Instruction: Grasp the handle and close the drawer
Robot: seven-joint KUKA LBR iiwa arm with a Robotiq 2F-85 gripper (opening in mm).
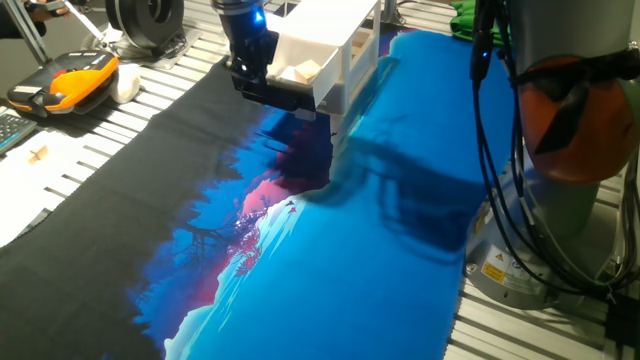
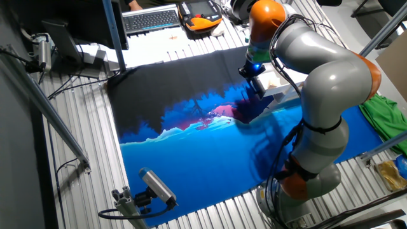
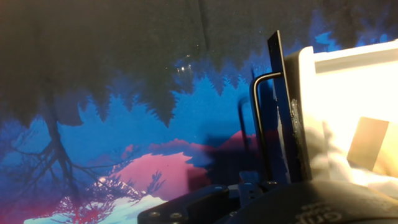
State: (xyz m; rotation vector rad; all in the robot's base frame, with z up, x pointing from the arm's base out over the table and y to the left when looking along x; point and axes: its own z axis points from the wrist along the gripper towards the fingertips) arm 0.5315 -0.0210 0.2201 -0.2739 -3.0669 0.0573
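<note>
The white drawer [image 1: 312, 48] stands pulled out of its small white cabinet [image 1: 357, 62] at the back of the table. Its dark front strip [image 1: 283, 98] faces left. In the hand view the handle [image 3: 257, 124] is a thin black bar in front of the dark strip [image 3: 287, 106], with the white drawer tray [image 3: 348, 74] behind it. The bar's lower end runs down between my fingers. My gripper [image 1: 250, 80] sits right at the drawer front, shut on the handle. It also shows in the other fixed view [image 2: 254, 77] and in the hand view [image 3: 258, 185].
A blue and black printed mat [image 1: 330, 270] covers the table. An orange-black pendant [image 1: 70, 82] lies at the far left. The arm's base and cables [image 1: 540, 200] stand at the right. A keyboard [image 2: 151, 19] and a green cloth [image 2: 385, 114] lie off the mat.
</note>
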